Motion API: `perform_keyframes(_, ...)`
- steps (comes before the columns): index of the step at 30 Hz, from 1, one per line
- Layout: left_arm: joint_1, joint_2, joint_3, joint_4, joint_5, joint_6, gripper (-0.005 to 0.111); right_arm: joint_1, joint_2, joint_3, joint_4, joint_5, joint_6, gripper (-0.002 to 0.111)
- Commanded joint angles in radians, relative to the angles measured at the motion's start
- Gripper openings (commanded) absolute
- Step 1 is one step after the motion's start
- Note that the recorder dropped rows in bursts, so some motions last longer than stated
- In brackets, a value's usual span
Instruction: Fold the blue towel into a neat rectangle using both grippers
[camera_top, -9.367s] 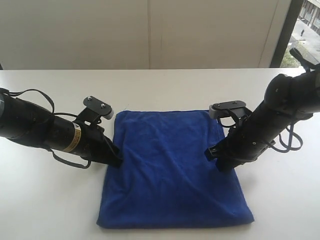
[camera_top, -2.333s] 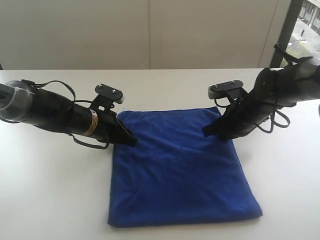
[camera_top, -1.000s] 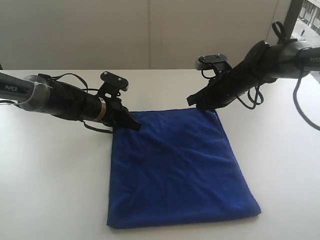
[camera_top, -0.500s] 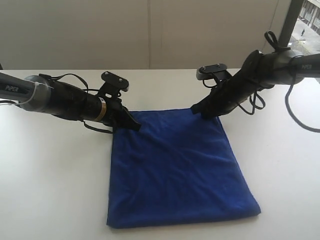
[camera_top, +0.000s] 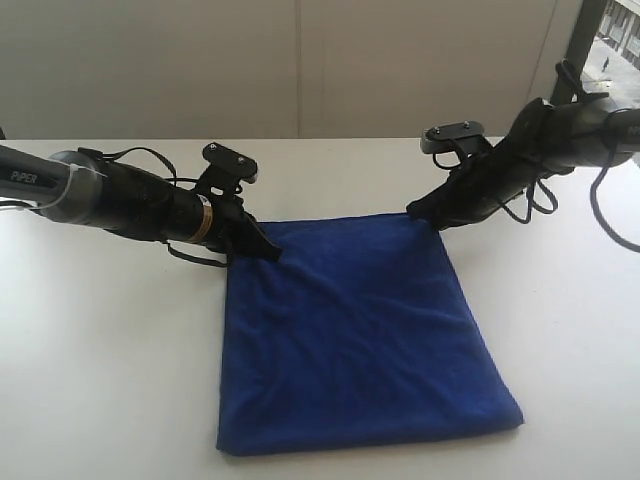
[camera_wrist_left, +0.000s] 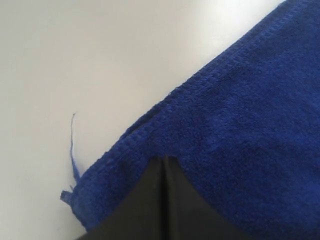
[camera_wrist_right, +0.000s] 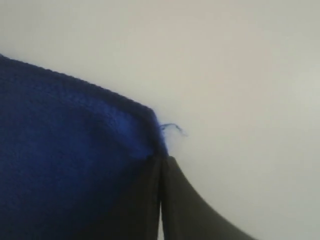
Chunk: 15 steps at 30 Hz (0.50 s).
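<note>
The blue towel (camera_top: 360, 340) is lying flat on the white table (camera_top: 90, 360), spread as a roughly four-sided sheet with light wrinkles across its surface. One edge is sitting close to the table's near side in the exterior view.

The left gripper (camera_top: 268, 250) is reaching in low from the left, and its tip is resting on the towel's far left corner. Its jaws are nearly closed with a small gap between them. In the left wrist view the tip is sitting on the cloth just inside the hemmed edge. A loose thread (camera_wrist_left: 72, 145) is trailing from the corner onto the bare tabletop.

The right gripper (camera_top: 420, 212) is slanting down from the right, and its tip is touching the towel's far right corner. Its jaws are clenched together. In the right wrist view the tip is sitting right at the corner's point, where a short thread (camera_wrist_right: 172, 127) is curling outward.

Whether either gripper is pinching any fabric cannot be told.
</note>
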<state>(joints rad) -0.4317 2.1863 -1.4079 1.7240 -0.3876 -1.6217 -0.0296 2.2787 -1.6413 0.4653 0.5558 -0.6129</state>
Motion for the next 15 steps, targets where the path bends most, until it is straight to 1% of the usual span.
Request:
perform_keyframes(1,0.002,0.003,-0.001,0.02,0.025,0.0,0.0,-0.005,-0.004,-0.004,-0.004,-0.017,0.007,0.0)
perform_keyframes(6,0.002,-0.014,-0.003,0.02,0.023,0.007,0.0,-0.005,-0.046,-0.004,-0.004,-0.014,0.007,0.0)
perform_keyframes(10,0.002,-0.056,-0.033,0.02,0.011,0.007,0.0,-0.005,-0.106,-0.004,-0.004,-0.021,-0.005,0.0)
perform_keyframes(15,0.002,-0.136,-0.045,0.02,-0.059,0.0,0.0,-0.001,-0.196,-0.004,-0.004,0.066,-0.058,0.0)
